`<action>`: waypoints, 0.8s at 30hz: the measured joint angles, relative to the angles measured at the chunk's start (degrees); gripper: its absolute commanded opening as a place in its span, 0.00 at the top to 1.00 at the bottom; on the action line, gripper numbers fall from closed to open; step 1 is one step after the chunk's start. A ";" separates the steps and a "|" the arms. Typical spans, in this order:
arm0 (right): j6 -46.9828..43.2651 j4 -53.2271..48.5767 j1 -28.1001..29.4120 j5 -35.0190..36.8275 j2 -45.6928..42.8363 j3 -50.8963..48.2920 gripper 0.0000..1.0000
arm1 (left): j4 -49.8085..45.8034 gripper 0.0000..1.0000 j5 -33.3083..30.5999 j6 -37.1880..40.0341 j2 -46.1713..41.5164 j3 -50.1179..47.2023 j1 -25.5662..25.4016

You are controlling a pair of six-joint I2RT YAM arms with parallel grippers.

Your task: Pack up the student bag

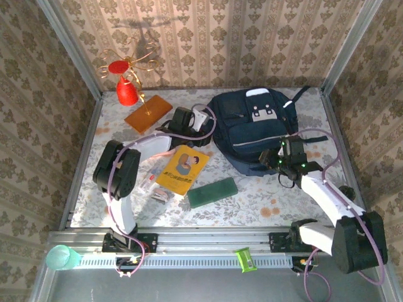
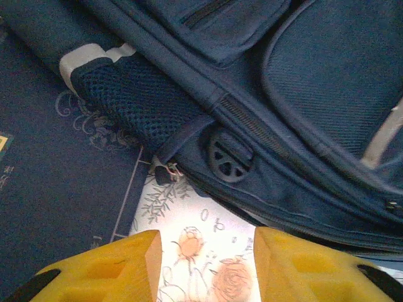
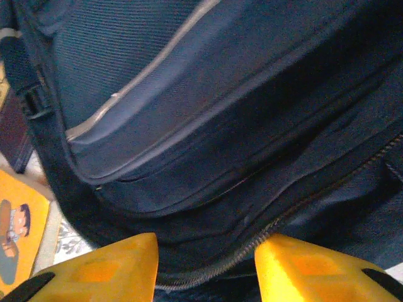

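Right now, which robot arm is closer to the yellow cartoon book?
Left. The left arm ends just beyond the yellow book, beside the student bag; the right arm ends at the bag's near edge, farther right.

The student bag [image 1: 255, 129] is matt navy cloth with a coarse, visible weave. Its side pocket [image 2: 135, 107] is open mesh, its trim stripe [image 3: 145, 82] a smoother pale grey band, its round strap fitting [image 2: 230, 157] dull black plastic, and its zip [image 3: 296, 211] a row of fine dark teeth. The fingers [image 2: 107, 274] of the left gripper [image 2: 206, 242] look like matt yellow plastic. The table cover [image 1: 271, 201] is a smooth floral-printed sheet, the yellow book [image 1: 182, 168] has a slick paper cover, and the rail [image 1: 208, 239] at the near edge is bare, dull-sheened metal.
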 measured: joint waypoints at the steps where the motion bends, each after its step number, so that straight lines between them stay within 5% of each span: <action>1: -1.55 -1.62 0.87 1.57 -1.36 1.11 0.43 | 0.09 0.57 0.00 -1.11 -1.09 -0.66 -0.13; 6: -7.93 -5.64 2.80 8.13 -4.83 5.51 0.25 | 0.94 0.54 -0.52 -6.54 -4.57 -3.26 -1.90; 12: -10.78 -8.07 0.96 14.47 6.95 12.74 0.20 | 0.35 0.50 -1.51 -10.27 -4.42 -2.43 -8.28; 18: -11.30 -7.34 -6.99 9.16 16.70 16.70 0.22 | -2.03 0.46 -2.54 -11.67 2.29 6.93 -12.92; 24: -10.21 -5.20 -7.87 4.31 20.92 16.90 0.26 | -5.38 0.44 -4.68 -14.95 10.05 14.88 -13.11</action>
